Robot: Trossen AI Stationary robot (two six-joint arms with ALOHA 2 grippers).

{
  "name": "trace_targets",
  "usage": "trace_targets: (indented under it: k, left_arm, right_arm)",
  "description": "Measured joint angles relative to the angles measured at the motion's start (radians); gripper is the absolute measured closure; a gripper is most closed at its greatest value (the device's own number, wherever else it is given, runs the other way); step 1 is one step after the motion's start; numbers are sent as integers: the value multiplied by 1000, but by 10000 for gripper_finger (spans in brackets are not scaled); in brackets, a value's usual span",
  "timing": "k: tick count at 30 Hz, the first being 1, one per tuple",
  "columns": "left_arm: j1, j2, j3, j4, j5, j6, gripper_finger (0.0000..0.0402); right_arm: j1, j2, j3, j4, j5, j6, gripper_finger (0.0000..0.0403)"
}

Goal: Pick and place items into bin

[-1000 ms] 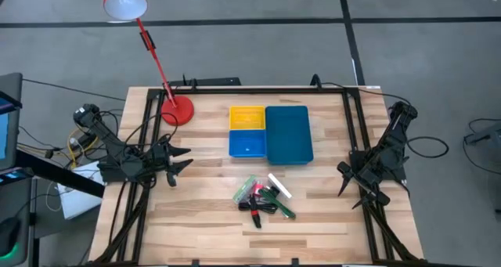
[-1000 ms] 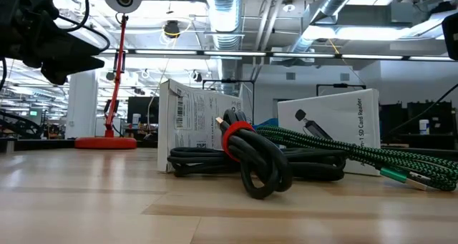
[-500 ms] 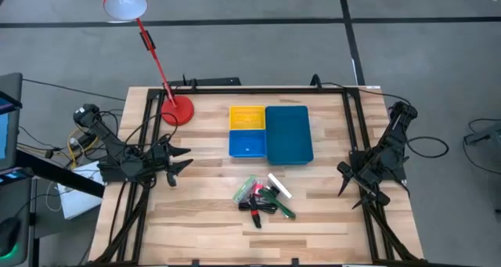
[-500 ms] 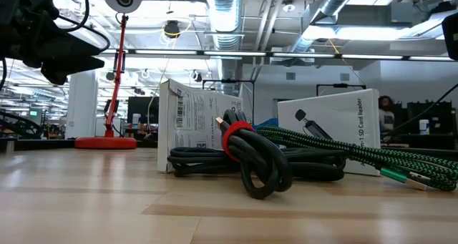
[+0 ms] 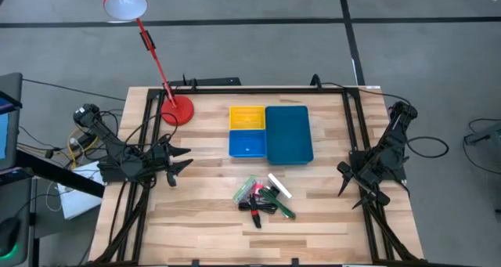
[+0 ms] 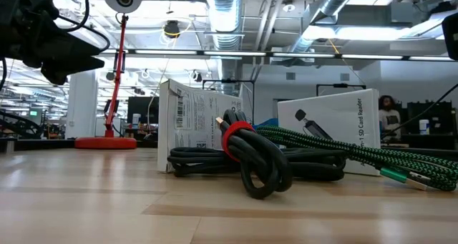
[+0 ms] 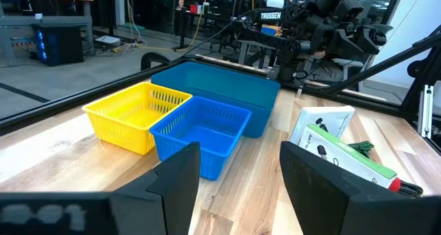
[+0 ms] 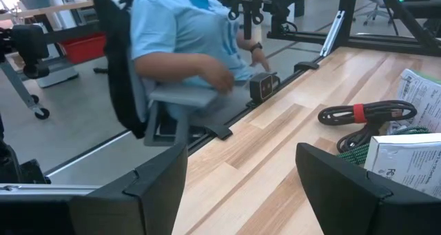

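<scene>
Nothing has shifted over the last second: both arms and every item sit exactly as they did, so the task has not yet begun and all the picking lies ahead.

At the far left edge of the pale wooden bench (image 5: pixel 196 220), the left hand (image 5: pixel 177 163) hangs well above the boards, its two dark fingers (image 7: pixel 180 176) spread with nothing between them, aimed toward the middle. Behind it, at the back left corner, stands the red desk lamp (image 5: pixel 177 110) on its round base, which is no part of the job.

In the middle, toward the back, lies the bin: a small yellow plastic basket (image 5: pixel 246 117), a small blue plastic basket (image 5: pixel 246 144) in front of it, and a large teal-blue rectangular tray (image 5: pixel 289 134) joined on their right. All three look bare inside.

Just in front of the bin sits the heap of items. It holds a coiled black cable with a red band (image 6: pixel 247 162), a green braided cord (image 6: pixel 336 152), two white labelled flat boxes (image 6: pixel 193 119) and a small pink piece (image 5: pixel 255 190), touching and partly overlapping.

At the right edge the right hand (image 5: pixel 350 181) waits, its fingers (image 8: pixel 344 176) spread wide and empty, well apart from the heap. Its wrist view shows a seated person in a light blue shirt (image 8: pixel 186 35) beyond the bench.
</scene>
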Motion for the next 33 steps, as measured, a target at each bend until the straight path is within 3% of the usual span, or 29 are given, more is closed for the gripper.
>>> trace_targets:
  k: [21, 25, 28, 33]
  left_arm:
    - [0, 0, 0, 0, 0, 0, 212]
    - [0, 0, 0, 0, 0, 0, 212]
    - [0, 0, 0, 0, 0, 0, 212]
    - [0, 0, 0, 0, 0, 0, 212]
  right_arm:
    - [0, 0, 0, 0, 0, 0, 137]
    - [6, -1, -6, -118, -147, -230, 137]
    - [17, 2, -6, -86, -224, -221, 137]
    - [36, -1, -6, -70, -237, -99, 137]
